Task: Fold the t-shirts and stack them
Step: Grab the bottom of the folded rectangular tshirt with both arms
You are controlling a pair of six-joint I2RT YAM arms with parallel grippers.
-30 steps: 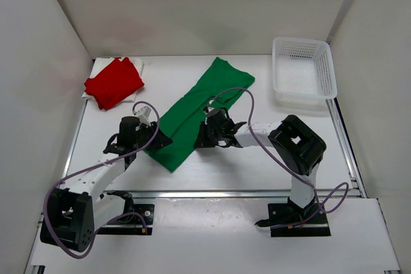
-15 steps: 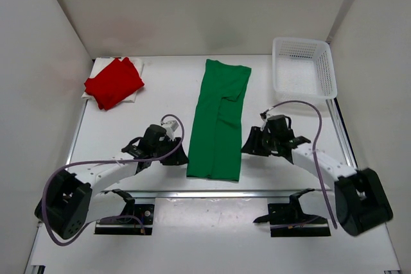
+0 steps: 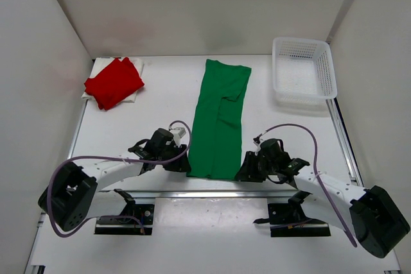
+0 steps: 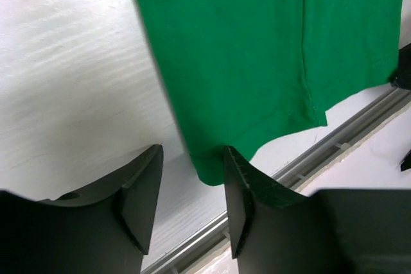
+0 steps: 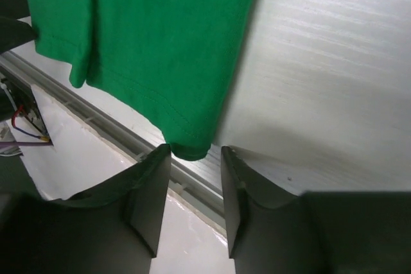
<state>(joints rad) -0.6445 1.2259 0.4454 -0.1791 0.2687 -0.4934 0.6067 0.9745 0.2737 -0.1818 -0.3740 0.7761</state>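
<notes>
Left gripper first: its two black fingers stand apart, nothing pinched between them. From the left wrist cam I see bare white tabletop in the gap, and the near left corner of the bright green cloth t-shirt pokes in right at the fingertips. It sits low at the table, pretty much on top of that corner.

Right gripper is the mirror image. Its jaws are spread too, and they aren't clamped on anything. The shirt's near right corner lies right at the mouth of the gap. I can't tell whether the cloth actually brushes a finger on either side.

Going outward, the green tee lies flat as one long narrow strip in the middle of the table. It runs from the near edge toward the back wall, with a fold crease down its length and a sleeve flap tucked over near the far end. Its hem stops just short of the silver metal rail along the front edge of the table.

Far left corner has the bright red cloth t-shirt, folded up and lying on top of the cream-white cloth t-shirt, which peeks out round its edges. That stack is well apart from the green one.

Far right corner: a white plastic mesh basket, well clear of both arms.
</notes>
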